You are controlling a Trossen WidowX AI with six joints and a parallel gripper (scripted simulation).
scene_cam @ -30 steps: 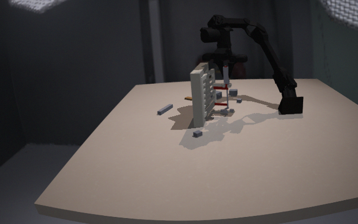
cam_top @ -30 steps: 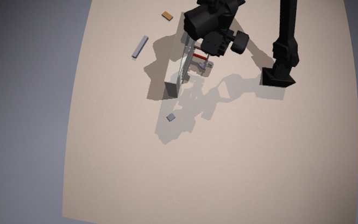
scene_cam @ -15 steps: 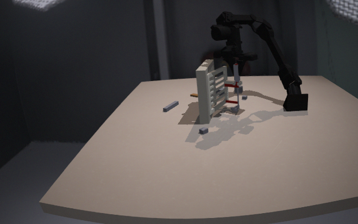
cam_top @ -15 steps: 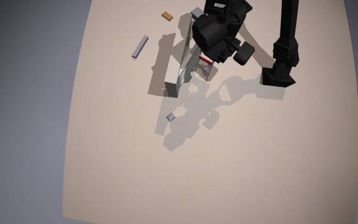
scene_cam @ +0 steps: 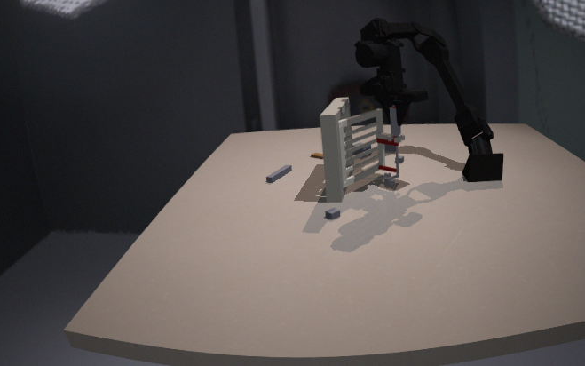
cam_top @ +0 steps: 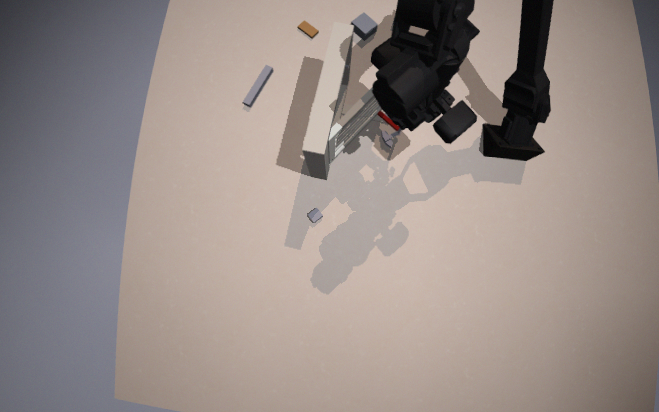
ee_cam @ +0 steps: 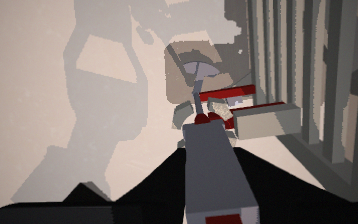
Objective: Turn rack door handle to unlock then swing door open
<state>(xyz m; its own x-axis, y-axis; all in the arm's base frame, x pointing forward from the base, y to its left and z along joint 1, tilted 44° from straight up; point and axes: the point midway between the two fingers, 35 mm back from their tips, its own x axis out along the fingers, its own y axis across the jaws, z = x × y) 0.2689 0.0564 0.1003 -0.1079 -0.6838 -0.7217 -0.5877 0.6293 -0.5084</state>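
Handle (scene_cam: 393, 123) (ee_cam: 211, 167): upright, right of centre in the exterior view, clamped between the fingers (scene_cam: 397, 108) as a pull. Door (scene_cam: 380, 136) (ee_cam: 335, 85): partly open, presumably unlocked, needing further swing.

Possibly plain cream frame (cam_top: 324, 97) (scene_cam: 332, 159), red brackets (scene_cam: 387, 141) (ee_cam: 228, 93)

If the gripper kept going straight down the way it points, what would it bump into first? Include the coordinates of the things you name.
The gripper (scene_cam: 393, 108) (ee_cam: 208, 155) already grips the grey upright handle (scene_cam: 395, 122) (ee_cam: 211, 165); just below, it would probably meet the pale bracket (scene_cam: 387, 137) around the handle's rod, though depth is unclear.
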